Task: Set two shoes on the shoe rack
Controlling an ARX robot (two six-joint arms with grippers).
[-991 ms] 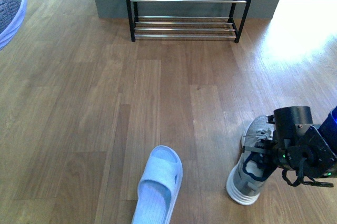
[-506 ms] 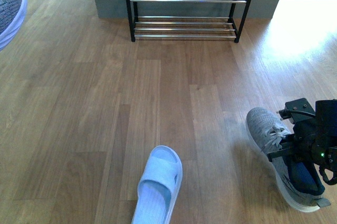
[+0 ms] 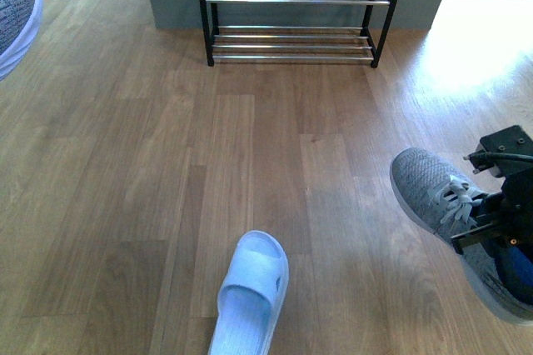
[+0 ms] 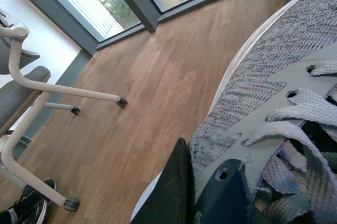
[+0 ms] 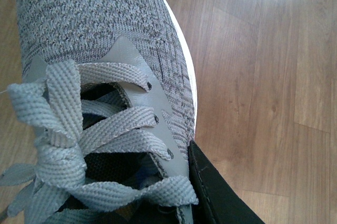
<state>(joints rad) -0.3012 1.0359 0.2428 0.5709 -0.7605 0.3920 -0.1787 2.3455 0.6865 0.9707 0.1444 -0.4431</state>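
Wood-plank floor [image 3: 166, 163], grey knit sneaker [image 3: 425, 180]

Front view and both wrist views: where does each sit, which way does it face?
Front: on the body, facing forward-down across the floor to the shoe rack; right pincer shows.
Left wrist: along the left sneaker toward windows; one pincer finger shows.
Right wrist: down onto the right sneaker; one finger.
Shared: front also shows both sneakers.

My front camera faces the far shoe rack [image 3: 291, 5], sharing left shoe [image 3: 12, 5] and right shoe [image 3: 425, 184] with my close wrist cameras.
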